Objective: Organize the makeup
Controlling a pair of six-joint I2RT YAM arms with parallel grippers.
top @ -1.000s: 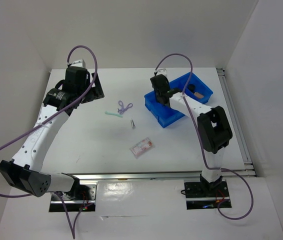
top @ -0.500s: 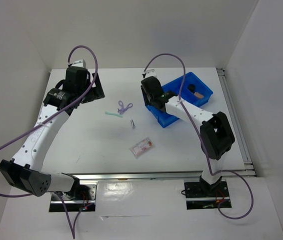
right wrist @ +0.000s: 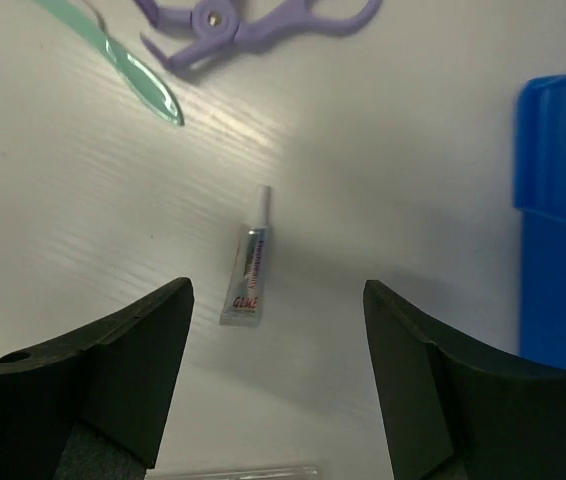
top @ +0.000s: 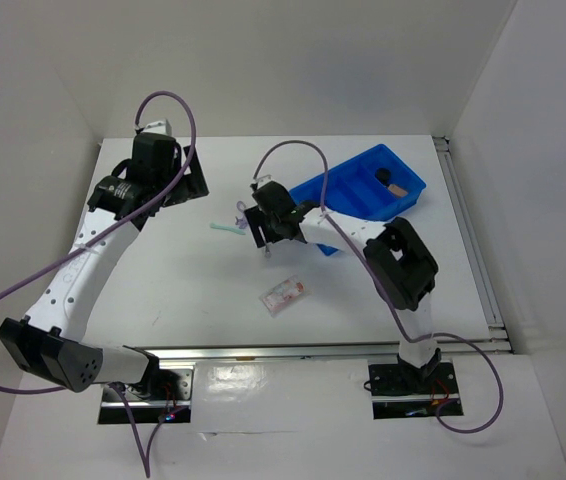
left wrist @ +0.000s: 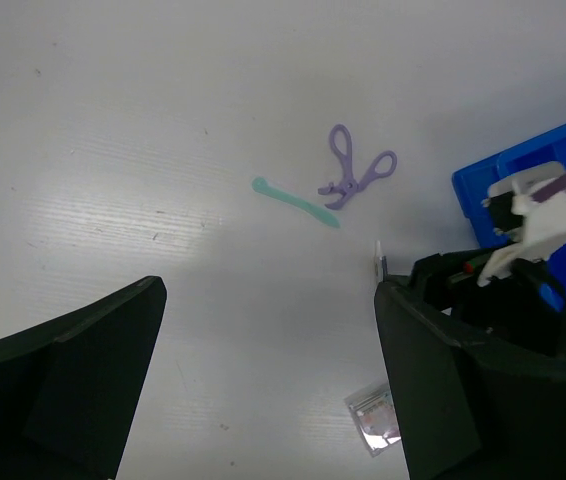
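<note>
A small silver glue tube (right wrist: 247,272) lies on the white table directly under my right gripper (right wrist: 275,290), which is open, empty and above it (top: 261,228). A purple looped piece (top: 246,212) and a mint-green stick (top: 225,228) lie just left of that gripper. A clear pinkish packet (top: 285,294) lies nearer the front. A tan cylinder with a black end (top: 395,185) and a round black pot (top: 381,175) sit in the blue bin (top: 348,190). My left gripper (top: 178,182) is open and empty, high at the far left. No slim black tube shows.
The blue bin stands at the back right, its near corner behind my right arm; its edge shows in the right wrist view (right wrist: 563,230). White walls enclose the table on three sides. A metal rail runs along the right edge (top: 473,250).
My right gripper has moved left and forward from over the blue bin to above the small glue tube. The left arm has not moved.
</note>
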